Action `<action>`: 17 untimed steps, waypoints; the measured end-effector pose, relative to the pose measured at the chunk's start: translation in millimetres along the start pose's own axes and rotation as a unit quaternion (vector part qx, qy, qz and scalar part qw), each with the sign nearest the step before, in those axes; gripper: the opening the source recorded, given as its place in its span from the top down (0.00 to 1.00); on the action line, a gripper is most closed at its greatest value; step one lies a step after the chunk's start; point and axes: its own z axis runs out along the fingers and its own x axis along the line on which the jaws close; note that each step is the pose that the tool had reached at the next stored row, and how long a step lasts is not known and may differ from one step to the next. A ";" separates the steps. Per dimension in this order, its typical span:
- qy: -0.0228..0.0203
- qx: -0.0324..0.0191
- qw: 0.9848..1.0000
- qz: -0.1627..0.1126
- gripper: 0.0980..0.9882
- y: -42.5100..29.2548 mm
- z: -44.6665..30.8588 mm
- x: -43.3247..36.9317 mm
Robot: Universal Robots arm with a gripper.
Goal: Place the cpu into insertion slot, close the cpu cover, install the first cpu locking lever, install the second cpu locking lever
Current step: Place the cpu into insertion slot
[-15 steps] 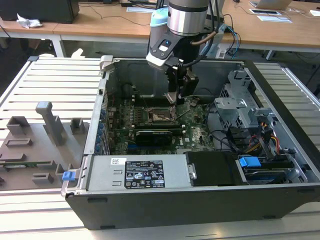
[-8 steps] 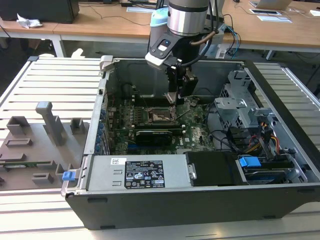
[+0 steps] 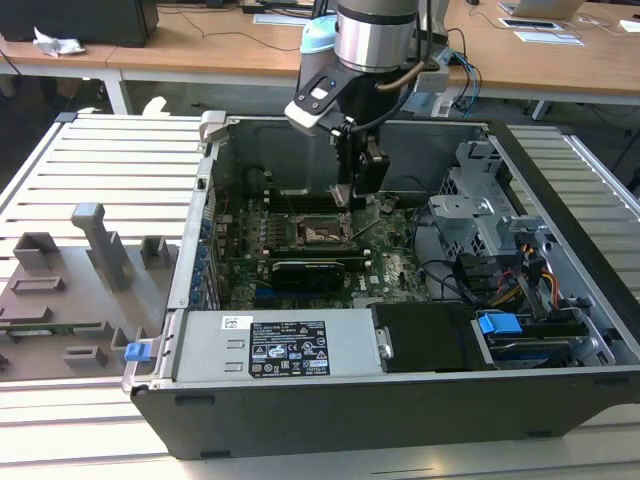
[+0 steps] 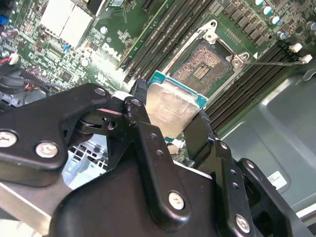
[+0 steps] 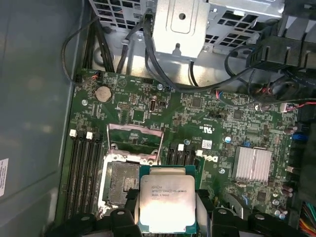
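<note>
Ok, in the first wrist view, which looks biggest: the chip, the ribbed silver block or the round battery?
1. the chip, but it is closer to the camera, which makes it look bigger
2. the ribbed silver block
3. the round battery

Bright, even room light falls from above in the exterior view, washing the wooden desks [image 3: 200, 50] pale and striking a hard highlight on the arm's steel collar [image 3: 375, 35], while the open computer case [image 3: 330, 420] keeps its interior in shade. In the second wrist view glare bleaches the top of the cpu [image 4: 173, 111] [image 5: 165, 202]. The heatsink [image 4: 66, 22] burns near white in the second wrist view, and the case wall [image 5: 34, 98] lies dim blue-grey in the first.
</note>
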 end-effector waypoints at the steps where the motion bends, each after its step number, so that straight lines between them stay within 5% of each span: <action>1: 0.000 0.000 1.000 0.008 0.50 0.0 0.1 0.0; 9: -0.001 0.002 0.998 0.061 0.50 0.0 0.5 0.0; 11: -0.001 0.004 0.996 0.094 0.50 0.0 0.6 0.0; 12: 0.001 0.004 0.996 0.094 0.50 0.1 0.7 0.0; 15: 0.022 0.003 0.996 0.088 0.50 0.0 0.7 0.0; 17: 0.023 0.002 0.997 0.068 0.50 0.0 0.6 0.1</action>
